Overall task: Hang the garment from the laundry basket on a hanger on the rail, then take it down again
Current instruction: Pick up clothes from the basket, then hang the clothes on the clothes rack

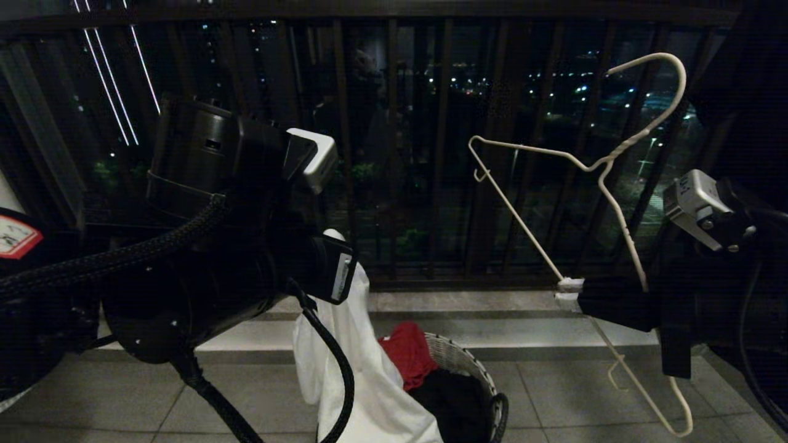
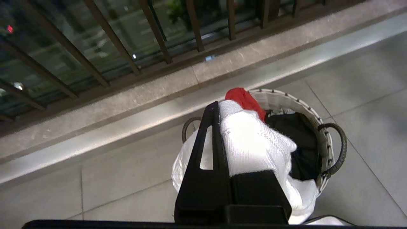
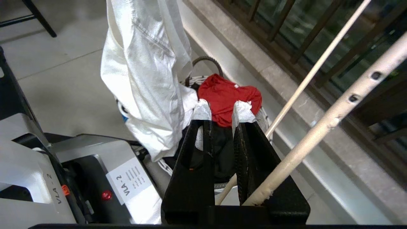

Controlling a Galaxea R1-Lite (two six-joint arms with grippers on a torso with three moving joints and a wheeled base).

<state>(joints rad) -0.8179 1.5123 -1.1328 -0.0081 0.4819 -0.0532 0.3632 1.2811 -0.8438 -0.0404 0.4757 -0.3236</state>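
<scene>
Garment (image 1: 363,381), soft and limp, hangs above the laundry basket (image 1: 474,369), pinched by the left gripper (image 2: 222,140); right gripper (image 3: 222,114) clamps the light, springy hanger (image 1: 591,166); best regripped at the collar.

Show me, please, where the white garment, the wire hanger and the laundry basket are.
garment (image 1: 363,381): head view, on the hanging white cloth.
hanger (image 1: 523,224): head view, on its long straight bar.
laundry basket (image 2: 313,116): left wrist view, on its pale rim.
</scene>
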